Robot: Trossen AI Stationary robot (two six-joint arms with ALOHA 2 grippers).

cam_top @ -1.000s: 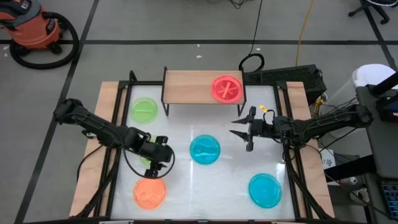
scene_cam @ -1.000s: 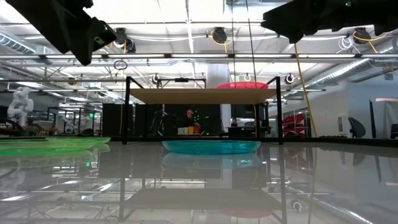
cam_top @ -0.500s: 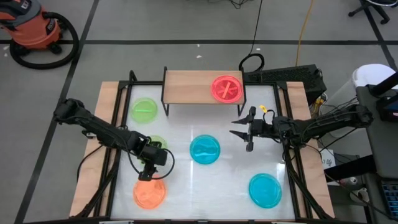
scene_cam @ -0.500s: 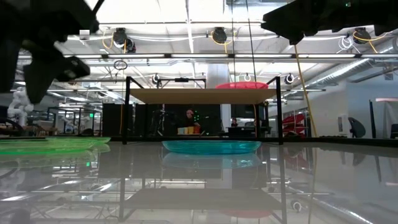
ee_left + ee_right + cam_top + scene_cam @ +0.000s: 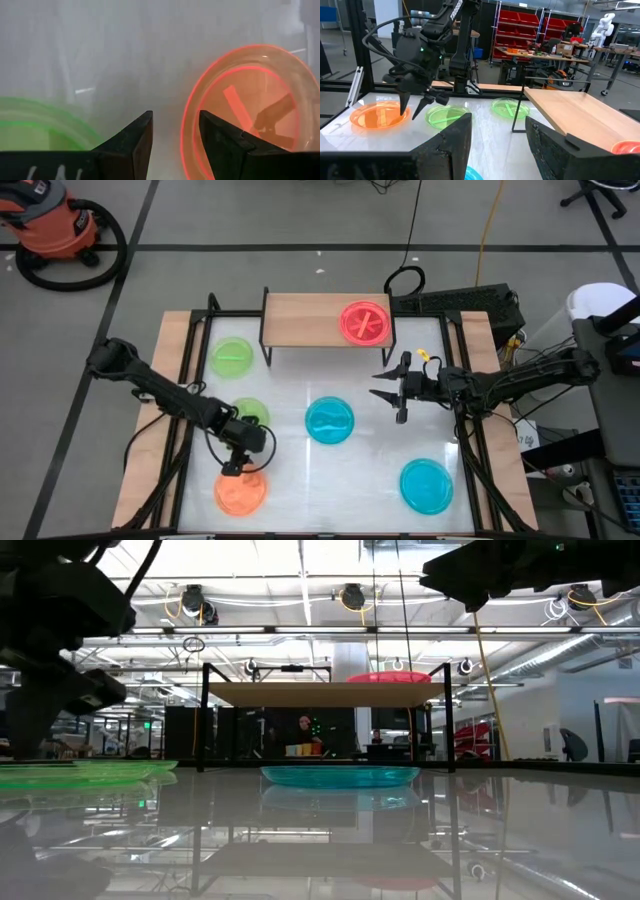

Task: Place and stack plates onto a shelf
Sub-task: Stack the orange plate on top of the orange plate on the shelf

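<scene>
My left gripper (image 5: pixel 235 466) (image 5: pixel 175 137) is open and points down at the far rim of an orange plate (image 5: pixel 240 492) (image 5: pixel 245 100) lying flat near the table's near edge. One finger stands over the plate and the other outside its rim; no touch shows. A green plate (image 5: pixel 250 413) (image 5: pixel 40 125) lies just beyond it, and another green plate (image 5: pixel 232 358) lies left of the shelf. The shelf (image 5: pixel 310 320) carries a pink plate (image 5: pixel 363 322) on its right end. Two blue plates (image 5: pixel 330 420) (image 5: pixel 426 485) lie flat on the table. My right gripper (image 5: pixel 393 392) (image 5: pixel 497 145) hovers open, right of centre.
The white tabletop has wooden edges (image 5: pixel 150 420) and black frame rails (image 5: pixel 185 380) along both sides. The shelf's left half is bare wood. Cables and a dark box (image 5: pixel 470 305) sit beyond the far right corner. Bare table lies between the blue plates and the orange one.
My left gripper has moved toward the table's near edge and down, from beside the nearer green plate to the far rim of the orange plate, staying open. That green plate, partly covered before, now shows more. The right arm and all plates have kept still.
</scene>
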